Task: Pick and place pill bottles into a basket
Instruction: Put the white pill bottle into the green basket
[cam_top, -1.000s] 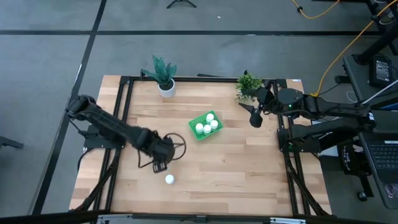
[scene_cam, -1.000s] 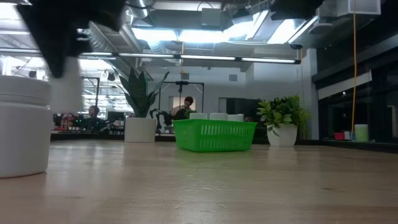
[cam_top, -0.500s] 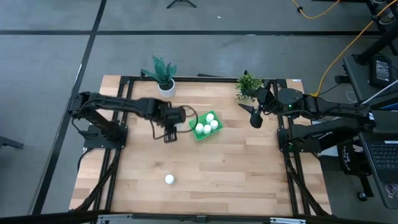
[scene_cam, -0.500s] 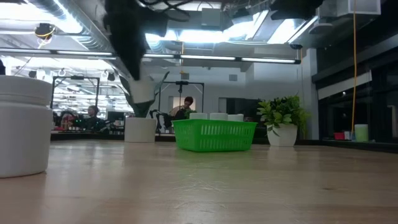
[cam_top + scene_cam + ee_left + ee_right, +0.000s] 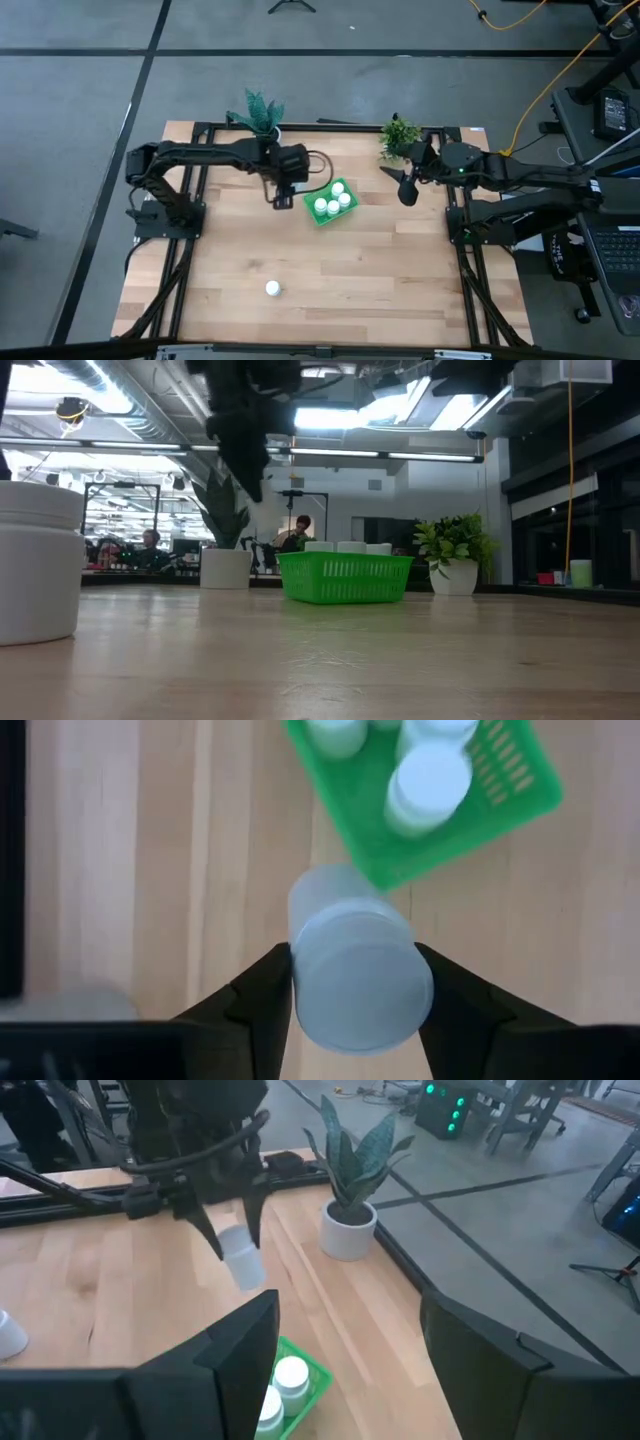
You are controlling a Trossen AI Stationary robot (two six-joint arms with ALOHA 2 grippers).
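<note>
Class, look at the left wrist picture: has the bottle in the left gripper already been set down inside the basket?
No. The bottle sits clamped between the left gripper fingers, outside the basket rim.

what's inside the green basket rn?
Four white pill bottles, standing upright in the basket. The left gripper holds a fifth bottle beside it. Low view shows only caps above the mesh.
</note>
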